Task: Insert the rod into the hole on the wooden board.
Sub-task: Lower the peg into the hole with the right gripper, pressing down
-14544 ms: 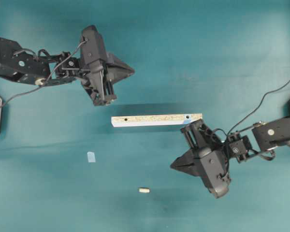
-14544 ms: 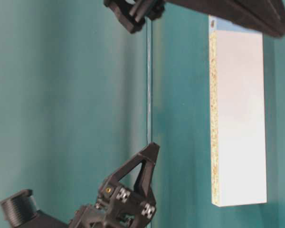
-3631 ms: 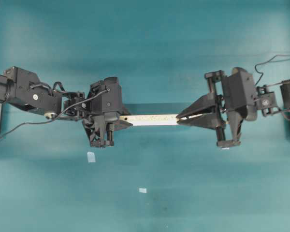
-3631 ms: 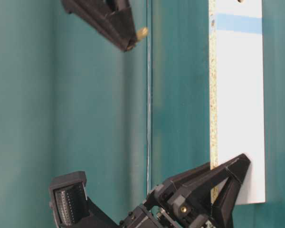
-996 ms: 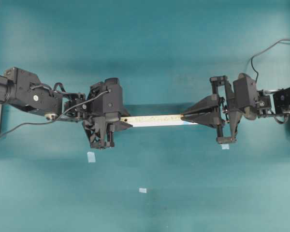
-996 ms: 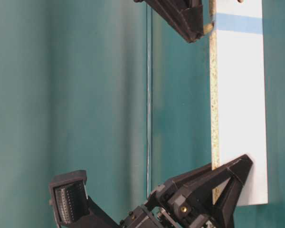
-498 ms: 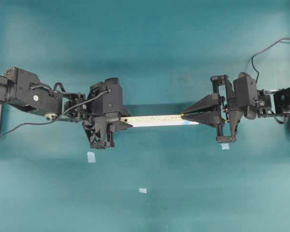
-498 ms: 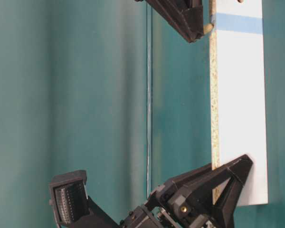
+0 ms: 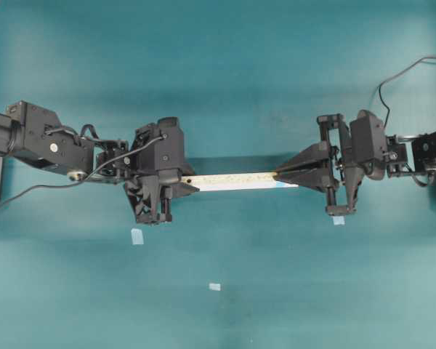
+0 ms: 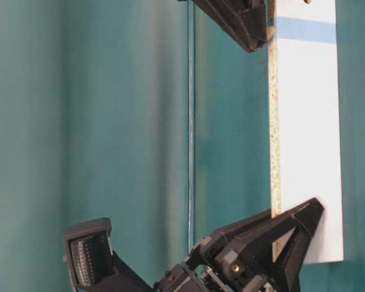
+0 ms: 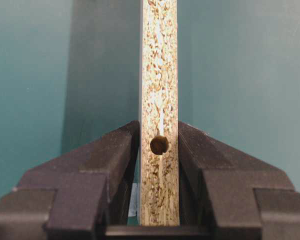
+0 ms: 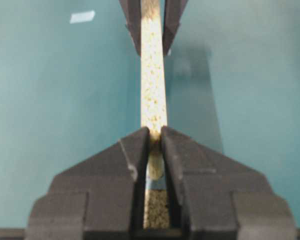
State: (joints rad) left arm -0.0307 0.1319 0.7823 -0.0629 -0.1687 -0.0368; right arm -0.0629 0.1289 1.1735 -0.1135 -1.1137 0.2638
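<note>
The wooden board (image 9: 232, 179) is stood on edge and clamped at one end by the left gripper (image 11: 159, 150). The rod (image 12: 155, 167) is pinched in the right gripper (image 12: 155, 145) over the board's blue-marked end, against its speckled edge.

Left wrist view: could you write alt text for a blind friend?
Close-up of a speckled board standing on edge, clamped on both sides by a black end effector. A small round hole sits between the fingers; teal table behind.
</note>
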